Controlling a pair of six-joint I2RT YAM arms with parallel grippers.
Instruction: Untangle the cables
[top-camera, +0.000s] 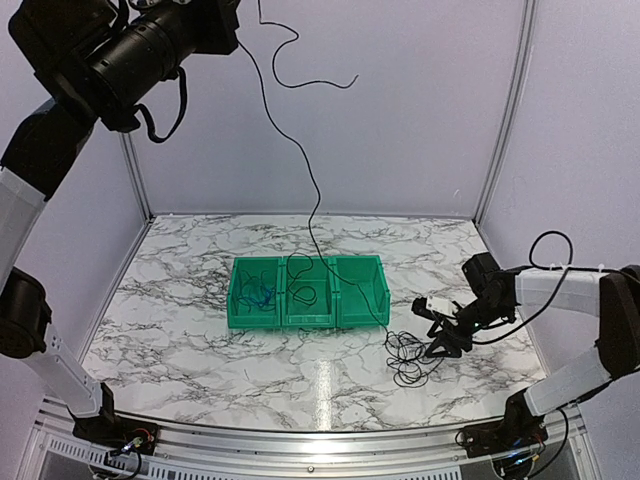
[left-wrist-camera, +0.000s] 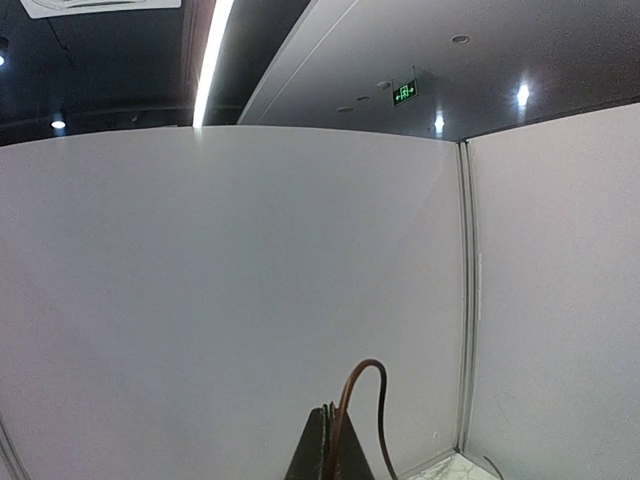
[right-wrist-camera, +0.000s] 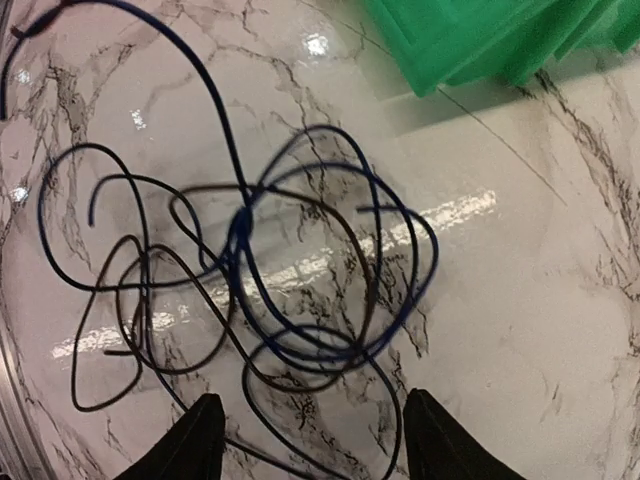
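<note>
The right claw (right-wrist-camera: 315, 445) is released, its fingers apart just above the near edge of a loose tangle of cables (right-wrist-camera: 260, 270) on the desk (right-wrist-camera: 560, 300), with green bins (top-camera: 305, 290) beyond. The left claw (left-wrist-camera: 326, 420), held high, is clenched on one long black cable (top-camera: 300, 150) that hangs below it toward the bins.

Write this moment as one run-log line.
left gripper: shut on lifted cable | right gripper: open above tangle | tangle: beside green bins
</note>
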